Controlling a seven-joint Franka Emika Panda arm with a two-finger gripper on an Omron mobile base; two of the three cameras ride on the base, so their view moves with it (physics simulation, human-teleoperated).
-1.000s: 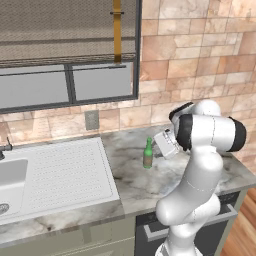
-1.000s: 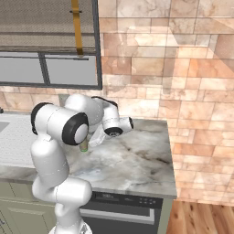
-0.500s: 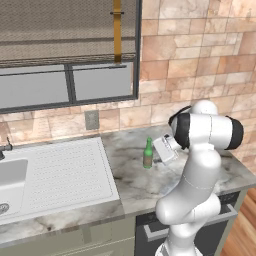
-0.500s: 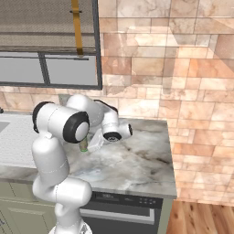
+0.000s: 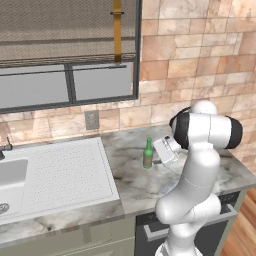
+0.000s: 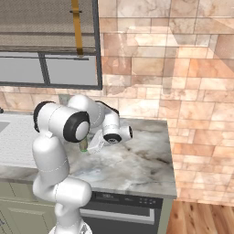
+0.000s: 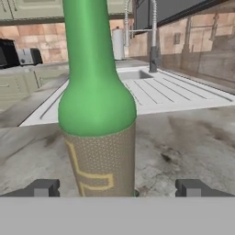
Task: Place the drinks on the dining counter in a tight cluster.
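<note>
The gripper (image 7: 117, 187) stands fully open, its two dark fingertips (image 7: 43, 187) spread wide to either side of the slim green glass bottle (image 7: 97, 96) and not touching it, so nothing is gripped. In the hand view the bottle stands upright between them, close to the camera, with a tan label with yellow lines around its lower body. In the left base view the bottle (image 5: 148, 153) stands on the marble kitchen counter (image 5: 134, 183), just right of the white drainboard (image 5: 65, 172) of the sink (image 5: 10, 176), with the gripper (image 5: 161, 156) held level beside it on its right. In the right base view the bottle (image 6: 83, 147) is mostly hidden behind the arm's white elbow. Behind the counter rise a tan stone-tile wall (image 5: 200, 60) and a window (image 5: 60, 50) with a woven blind.
</note>
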